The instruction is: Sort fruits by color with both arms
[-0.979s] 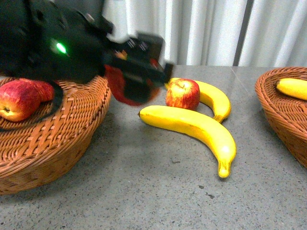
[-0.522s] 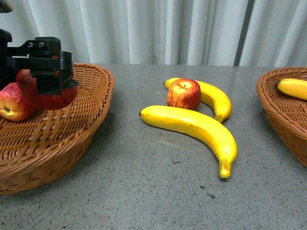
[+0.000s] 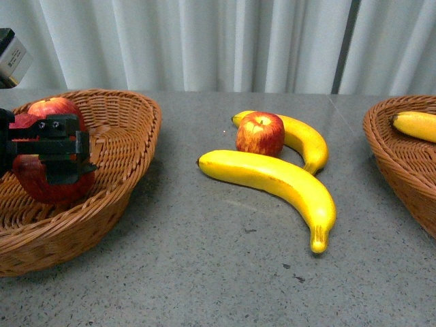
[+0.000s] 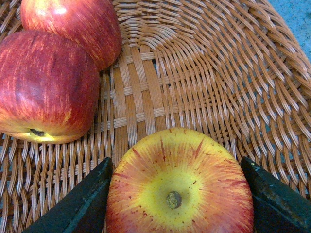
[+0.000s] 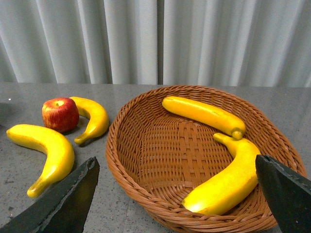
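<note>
My left gripper [image 3: 49, 155] is opening around a red apple [image 3: 51, 187], low inside the left wicker basket [image 3: 139, 129]. In the left wrist view this apple [image 4: 180, 187] shows its yellow top and stem between the two black fingers [image 4: 87, 204]. Two more red apples [image 4: 46, 87] lie beside it in the basket. On the table lie one red apple [image 3: 260, 133] and two yellow bananas [image 3: 272, 178], the apple touching the rear banana [image 3: 306, 139]. My right gripper [image 5: 175, 194] is open in front of the right basket [image 5: 116, 160], which holds two bananas [image 5: 228, 182].
The right basket [image 3: 392, 160] stands at the table's right edge with a banana [image 3: 415, 125] showing in it. White curtains hang behind the grey table. The right arm is out of the front view.
My left gripper carried the red apple left from beside the table fruit to over the left basket, then down into it. The table fruit has not moved.
</note>
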Controlling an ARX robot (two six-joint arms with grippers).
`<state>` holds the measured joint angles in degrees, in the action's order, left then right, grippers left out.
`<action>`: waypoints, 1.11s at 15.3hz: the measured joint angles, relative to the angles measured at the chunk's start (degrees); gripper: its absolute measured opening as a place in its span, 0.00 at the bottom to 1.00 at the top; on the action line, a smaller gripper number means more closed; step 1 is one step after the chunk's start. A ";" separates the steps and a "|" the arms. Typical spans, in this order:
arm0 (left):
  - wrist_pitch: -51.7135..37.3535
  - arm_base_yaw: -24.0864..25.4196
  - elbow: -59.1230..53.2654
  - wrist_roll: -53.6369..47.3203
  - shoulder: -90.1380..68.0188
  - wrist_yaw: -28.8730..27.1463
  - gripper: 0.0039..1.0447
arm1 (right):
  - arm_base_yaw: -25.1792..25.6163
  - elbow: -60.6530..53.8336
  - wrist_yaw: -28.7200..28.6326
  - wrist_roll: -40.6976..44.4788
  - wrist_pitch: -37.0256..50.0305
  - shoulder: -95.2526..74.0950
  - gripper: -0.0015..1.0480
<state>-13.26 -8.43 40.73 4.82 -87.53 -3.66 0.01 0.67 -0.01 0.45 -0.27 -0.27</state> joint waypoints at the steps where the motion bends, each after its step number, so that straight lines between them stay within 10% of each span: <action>1: 0.28 -0.31 -0.37 0.04 1.14 0.00 0.82 | 0.00 0.00 0.00 -0.02 0.00 0.00 0.94; 4: -0.20 -8.35 3.85 -1.95 10.86 0.76 0.94 | 0.00 0.00 0.00 0.00 0.02 0.00 0.94; 7: 0.90 -14.12 19.93 -9.14 -11.80 7.06 0.94 | 0.00 0.00 0.00 0.00 0.00 0.00 0.94; 17: 4.70 -16.70 39.34 -17.07 -31.17 13.53 0.94 | 0.00 0.00 0.02 0.00 0.00 0.00 0.94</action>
<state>-8.56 -25.12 80.07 -12.25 -118.69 9.87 0.01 0.67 0.01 0.45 -0.27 -0.27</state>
